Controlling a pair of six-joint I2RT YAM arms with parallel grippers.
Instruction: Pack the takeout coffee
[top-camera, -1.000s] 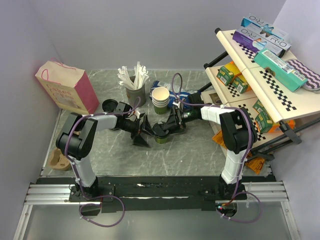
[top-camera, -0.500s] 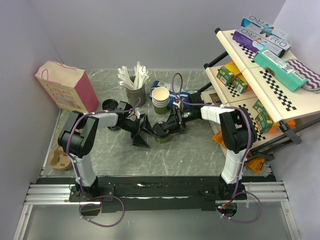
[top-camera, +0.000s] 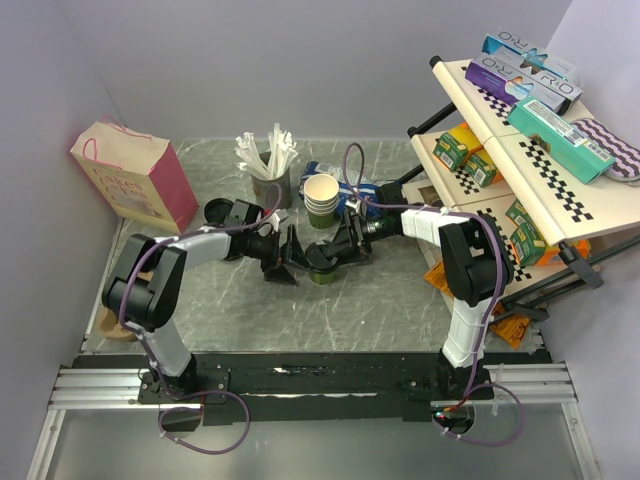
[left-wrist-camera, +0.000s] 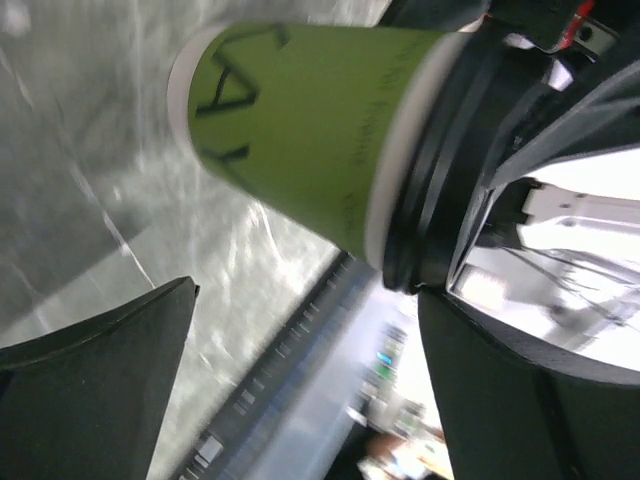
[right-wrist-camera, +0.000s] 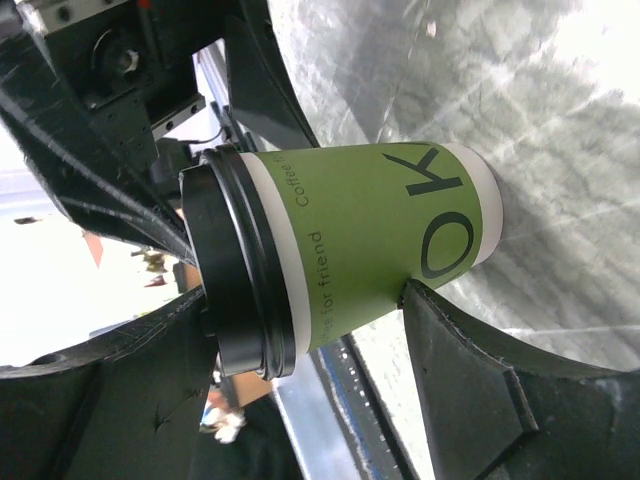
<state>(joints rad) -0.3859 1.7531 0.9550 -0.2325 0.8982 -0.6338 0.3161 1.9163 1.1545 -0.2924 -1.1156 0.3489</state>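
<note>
The takeout coffee (top-camera: 322, 268), a green paper cup with a black lid, stands mid-table between the two grippers. My right gripper (top-camera: 333, 252) reaches it from the right. In the right wrist view the cup (right-wrist-camera: 380, 240) fills the gap of my right gripper (right-wrist-camera: 305, 300): one finger (right-wrist-camera: 120, 380) lies against the lid and the other finger (right-wrist-camera: 480, 390) presses the side. My left gripper (top-camera: 288, 258) is open just left of the cup. In the left wrist view the cup (left-wrist-camera: 300, 150) sits beyond the wide gap of my left gripper (left-wrist-camera: 305, 300).
A pink paper bag (top-camera: 135, 172) stands at the back left. A stack of cream cups (top-camera: 321, 196), a holder of white stirrers (top-camera: 270, 172) and a loose black lid (top-camera: 217, 211) sit behind. A snack rack (top-camera: 520, 160) fills the right side. A cardboard carrier (top-camera: 118, 320) lies at the left.
My left gripper has barely moved. The right gripper and the cup have barely moved.
</note>
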